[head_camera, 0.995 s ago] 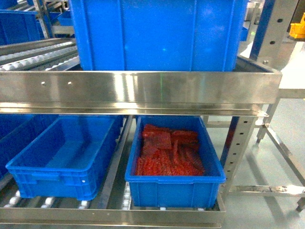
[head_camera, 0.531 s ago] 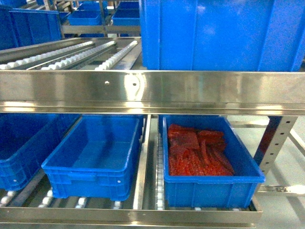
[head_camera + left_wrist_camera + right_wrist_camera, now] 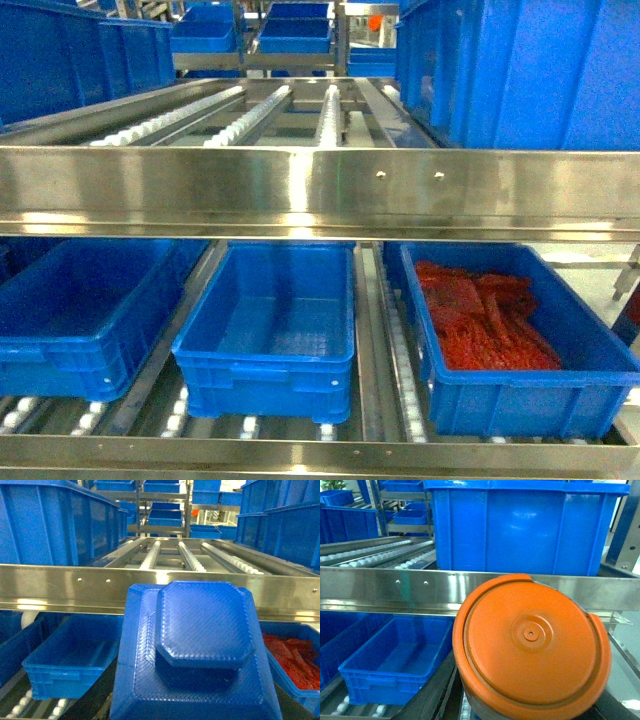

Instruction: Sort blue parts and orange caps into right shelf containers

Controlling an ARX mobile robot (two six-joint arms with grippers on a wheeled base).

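Filling the lower centre of the left wrist view: a blue part [image 3: 200, 650], textured and octagon-topped, hiding the left hand, grip impossible to tell. Filling the lower right of the right wrist view: an orange cap [image 3: 530, 645], hiding the right hand likewise. Sitting lower right in the head view: a blue crate [image 3: 520, 385] of red pieces [image 3: 485, 325], beside an empty crate [image 3: 275, 335] at lower centre.

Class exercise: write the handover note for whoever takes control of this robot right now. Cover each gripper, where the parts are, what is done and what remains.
Left gripper: out of sight; a blue part fills its wrist view, apparently held.
Right gripper: likewise hidden behind an orange cap.
Lower shelf: the right crate holds a red-orange pile; the middle crate looks empty.
Done: both pieces seemingly picked up.
Left: drop each into its crate.
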